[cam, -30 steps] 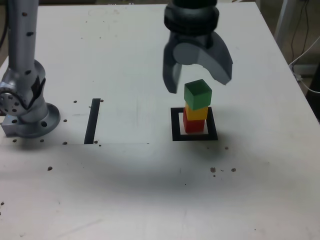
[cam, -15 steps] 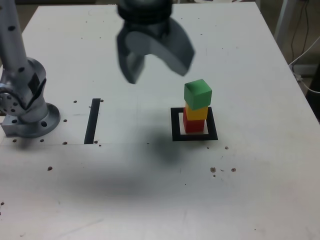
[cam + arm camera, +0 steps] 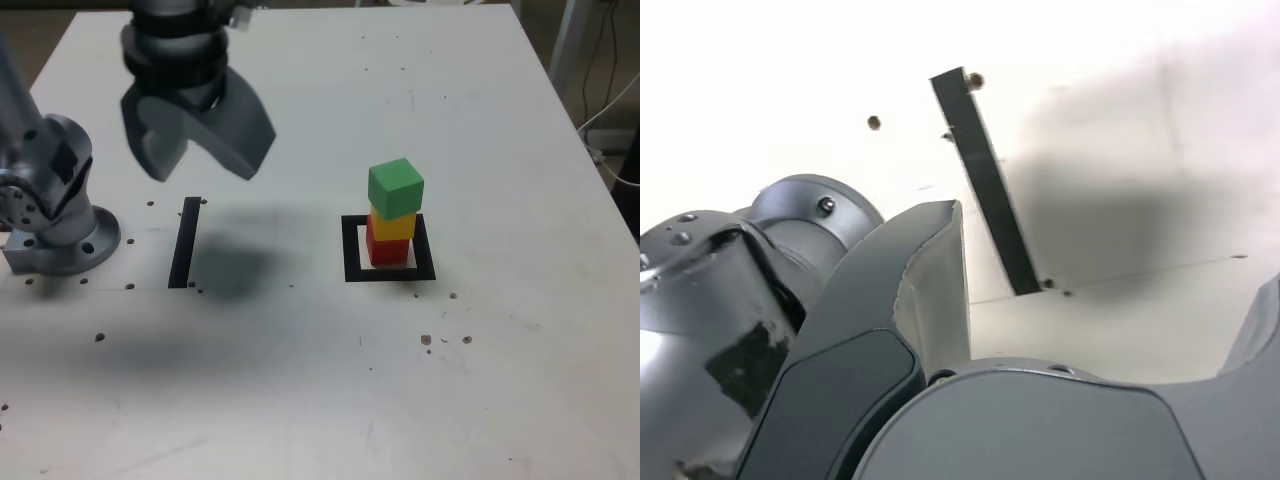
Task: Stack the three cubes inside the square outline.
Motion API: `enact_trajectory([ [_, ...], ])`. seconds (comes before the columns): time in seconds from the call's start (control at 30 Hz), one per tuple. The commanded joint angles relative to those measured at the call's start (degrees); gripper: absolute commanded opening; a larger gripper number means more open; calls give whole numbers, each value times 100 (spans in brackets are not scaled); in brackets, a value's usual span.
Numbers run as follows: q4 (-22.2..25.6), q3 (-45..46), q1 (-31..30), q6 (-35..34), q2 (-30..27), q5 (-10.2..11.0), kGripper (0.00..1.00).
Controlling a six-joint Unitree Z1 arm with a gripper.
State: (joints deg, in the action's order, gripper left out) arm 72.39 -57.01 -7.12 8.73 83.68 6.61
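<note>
Leftward in the exterior view, the tool (image 3: 205,170) has swung away from the stack, its jaws apart and holding nothing. Right of the table's (image 3: 300,400) middle, the green cube (image 3: 396,188) tops the yellow cube (image 3: 393,224), which rests on the red cube (image 3: 388,248) inside the square outline (image 3: 424,248). The wrist view shows the spread jaws and the black strip (image 3: 990,185), nearer the table's left edge in the exterior view.
</note>
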Motion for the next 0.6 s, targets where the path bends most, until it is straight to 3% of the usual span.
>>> enact_trajectory([
  [0.0,-182,254,9,20,-102,-61,99],
  [0.3,-1157,1441,16,-54,-312,-509,99],
  [0.57,-1137,1501,13,-967,-378,-695,99],
])
